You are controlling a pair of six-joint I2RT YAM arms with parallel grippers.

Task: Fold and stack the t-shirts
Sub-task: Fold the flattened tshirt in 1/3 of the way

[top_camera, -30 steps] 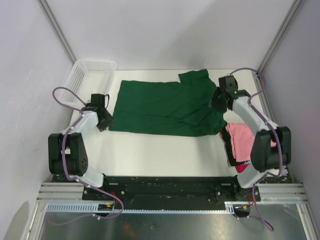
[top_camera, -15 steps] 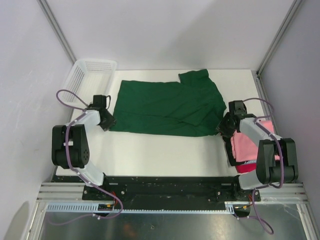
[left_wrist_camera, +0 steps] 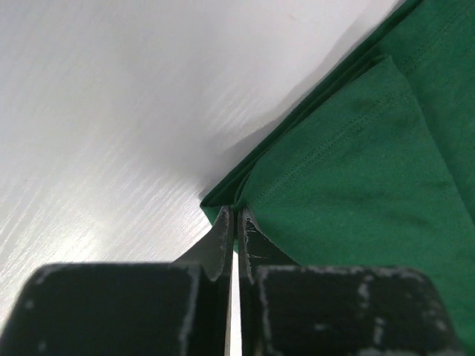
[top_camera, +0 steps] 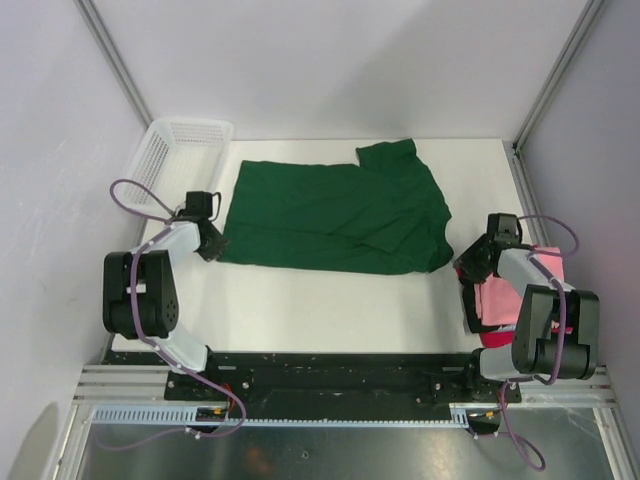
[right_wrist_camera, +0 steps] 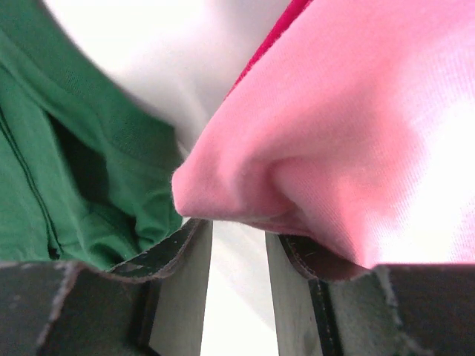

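Nearest the arms, at the right edge of the worktop (top_camera: 330, 300), the pink shirt (top_camera: 505, 295) lies folded on the red shirt (top_camera: 495, 338), which shows only as a strip beneath it. The right end effector (right_wrist_camera: 237, 230) sits at the far-left corner of that pile with its jaws partly apart. A pink fold bulges over the fingertips and touches them, but bare worktop shows in the gap, so nothing looks clamped. Farther out, the green shirt (top_camera: 335, 215) is spread flat mid-worktop, its long axis running left to right, one sleeve at the far side and its right end just beside the right arm. The left end effector (left_wrist_camera: 237, 215) is at the shirt's near-left corner, jaws pressed together, and appears to have nipped the doubled hem there. From that end effector the whole shirt lies to the right and away, so the left arm is plainly the nearer to this corner, and a fold would likely carry it along the long axis. A basket (top_camera: 180, 150) stands at the far left.
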